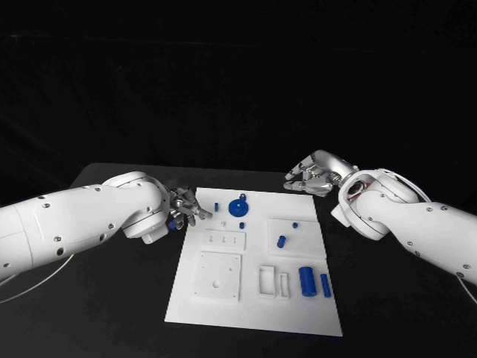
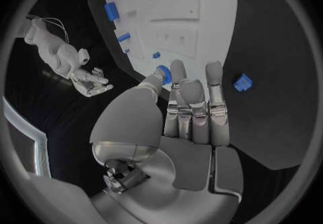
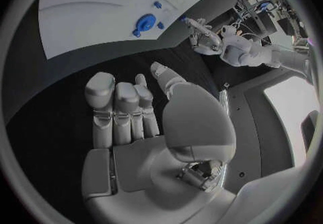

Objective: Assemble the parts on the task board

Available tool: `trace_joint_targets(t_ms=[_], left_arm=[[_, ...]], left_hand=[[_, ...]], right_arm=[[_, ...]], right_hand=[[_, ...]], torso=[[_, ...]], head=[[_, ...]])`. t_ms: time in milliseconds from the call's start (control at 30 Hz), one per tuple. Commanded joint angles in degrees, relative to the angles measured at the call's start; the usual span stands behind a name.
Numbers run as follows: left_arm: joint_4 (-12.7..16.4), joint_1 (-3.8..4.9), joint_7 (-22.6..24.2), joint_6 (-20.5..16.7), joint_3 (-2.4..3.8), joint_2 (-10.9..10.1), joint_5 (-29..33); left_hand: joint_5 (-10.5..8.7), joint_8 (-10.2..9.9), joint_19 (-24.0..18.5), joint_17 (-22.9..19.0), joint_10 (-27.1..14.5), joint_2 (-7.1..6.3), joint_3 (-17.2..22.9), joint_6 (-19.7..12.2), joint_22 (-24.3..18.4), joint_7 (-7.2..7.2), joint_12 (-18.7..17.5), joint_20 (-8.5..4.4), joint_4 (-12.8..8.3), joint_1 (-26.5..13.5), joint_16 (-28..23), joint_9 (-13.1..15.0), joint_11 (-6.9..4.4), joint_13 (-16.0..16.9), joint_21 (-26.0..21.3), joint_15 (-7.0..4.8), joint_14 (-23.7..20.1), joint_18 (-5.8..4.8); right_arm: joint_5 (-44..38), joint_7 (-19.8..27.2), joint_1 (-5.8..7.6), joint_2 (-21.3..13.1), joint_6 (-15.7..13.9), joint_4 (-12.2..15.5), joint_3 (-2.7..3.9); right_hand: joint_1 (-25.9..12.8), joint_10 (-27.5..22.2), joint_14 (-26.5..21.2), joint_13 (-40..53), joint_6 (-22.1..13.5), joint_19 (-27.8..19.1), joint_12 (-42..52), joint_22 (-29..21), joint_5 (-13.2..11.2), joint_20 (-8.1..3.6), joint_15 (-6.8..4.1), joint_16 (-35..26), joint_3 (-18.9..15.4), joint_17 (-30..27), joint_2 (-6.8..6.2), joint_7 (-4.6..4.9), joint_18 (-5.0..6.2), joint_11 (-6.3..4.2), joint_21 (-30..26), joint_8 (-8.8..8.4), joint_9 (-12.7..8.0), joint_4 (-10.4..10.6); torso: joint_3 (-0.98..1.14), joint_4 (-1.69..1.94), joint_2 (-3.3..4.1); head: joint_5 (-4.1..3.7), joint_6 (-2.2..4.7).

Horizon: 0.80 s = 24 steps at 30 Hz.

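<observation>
The white task board (image 1: 255, 257) lies in the middle of the black table. A blue gear-like round part (image 1: 238, 207) sits near its far edge, with small blue pegs (image 1: 282, 241) behind mid-board and two blue cylinders (image 1: 307, 281) at the near right. My left hand (image 1: 185, 209) hovers at the board's far left edge, fingers stretched out and holding nothing. A small blue block (image 2: 242, 82) lies on the table beside its fingers (image 2: 215, 89), apart from them. My right hand (image 1: 308, 179) hangs over the far right corner, empty, fingers bent (image 3: 114, 105).
Pale rectangular recesses and raised plates (image 1: 217, 276) fill the board's near left half. Bare black table (image 1: 109, 298) lies around the board on both sides. The round part (image 3: 145, 22) also shows in the right wrist view, beyond the fingertips.
</observation>
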Motion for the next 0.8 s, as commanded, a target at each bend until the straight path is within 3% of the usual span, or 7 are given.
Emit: trace_joint_targets(t_ms=[33,300,433,633,700,800], left_arm=[[-0.65,0.82,-0.83,2.22,0.1,-0.82,3.58],[-4.23,2.07,-1.12,3.33,0.18,-2.04,3.55],[-6.0,2.32,-1.06,3.77,0.18,-2.25,1.68],[-7.38,2.48,-0.44,5.08,-0.15,-2.37,-4.39],[-7.12,2.48,0.43,5.0,-0.45,-2.63,-6.78],[-6.19,2.48,3.21,3.43,-1.43,-3.41,-11.47]], left_hand=[[-1.92,0.16,0.25,-0.05,2.62,-0.84,-0.07,-0.68,0.0,0.13,-0.8,0.42,0.98,-0.12,-0.71,0.16,0.46,-0.02,-0.87,0.53,-0.16,0.07],[-2.49,0.21,0.49,-0.74,2.58,-1.24,-0.6,-1.13,-0.02,0.41,-3.69,0.74,0.81,1.4,-3.54,0.47,0.72,-0.59,-4.03,0.84,-0.52,-0.03],[-1.29,0.29,0.37,-1.39,2.47,-0.76,-0.6,-0.74,-0.43,0.38,-6.26,0.9,-1.94,4.87,-5.57,0.51,0.8,-1.52,-5.44,0.98,-0.71,-0.1],[-0.29,0.08,-0.42,-1.51,1.13,0.46,-0.04,0.34,-0.5,0.72,-13.69,1.47,-7.05,11.24,-7.24,0.12,1.4,-4.43,-7.45,1.74,-1.92,-0.03],[-0.22,0.08,-0.97,-1.59,0.1,0.72,0.44,0.68,-0.25,0.99,-15.31,1.69,-8.09,12.64,-7.75,-0.01,1.77,-4.73,-7.85,2.03,-2.79,0.07],[-0.32,0.08,-2.03,-1.9,-1.71,0.62,1.01,1.05,0.16,1.41,-17.55,2.11,-9.34,14.26,-8.76,-0.23,2.37,-4.85,-8.56,2.52,-4.12,0.31]], right_arm=[[0.37,0.15,-0.01,-0.07,0.06,-0.04,0.03],[0.66,0.16,-0.01,-0.16,-0.27,-0.24,0.03],[0.83,0.15,-0.01,-0.21,-0.32,-0.34,0.03],[0.93,0.14,-0.01,-0.33,-0.28,-0.24,0.03],[0.95,0.15,-0.01,-0.37,-0.25,-0.17,0.03],[0.98,0.17,-0.01,-0.5,-0.2,-0.04,0.03]], right_hand=[[-0.06,-0.23,-0.14,-0.04,-0.47,2.3,-0.17,5.71,0.27,0.32,0.16,-0.3,-0.09,0.06,-0.43,0.05,0.91,0.07,-0.27,-0.25,-0.06,0.26],[-0.01,-0.22,-0.13,-0.04,-1.48,2.32,-0.11,5.69,0.28,0.45,0.29,-0.28,-0.3,0.09,-0.66,0.38,1.02,0.27,-0.37,-0.26,-0.07,0.31],[0.15,-0.23,-0.11,-0.08,-2.19,2.34,-0.11,5.69,0.29,0.54,0.39,-0.23,-0.45,0.12,-0.77,0.59,1.08,0.4,-0.36,-0.23,-0.06,0.21],[0.25,-0.19,-0.11,-0.04,-2.24,2.35,-0.03,5.7,0.34,0.58,0.41,-0.22,-0.55,0.12,-0.78,0.61,1.12,0.42,-0.37,-0.23,-0.06,0.15],[0.25,-0.19,-0.11,-0.04,-2.24,2.35,-0.03,5.7,0.34,0.58,0.41,-0.22,-0.55,0.12,-0.78,0.61,1.12,0.42,-0.37,-0.23,-0.06,0.15],[0.25,-0.19,-0.11,-0.04,-2.24,2.35,-0.03,5.7,0.34,0.58,0.41,-0.22,-0.55,0.12,-0.78,0.61,1.12,0.42,-0.37,-0.23,-0.06,0.15]], torso=[[0.01,0.0,0.02],[0.01,-0.11,0.05],[0.05,-0.09,0.07],[0.05,-0.02,0.08],[0.01,-0.03,0.14],[-0.02,-0.04,0.13]], head=[[0.29,0.2],[1.44,0.56],[2.37,0.79],[3.66,0.77],[4.02,0.74],[4.42,0.7]])
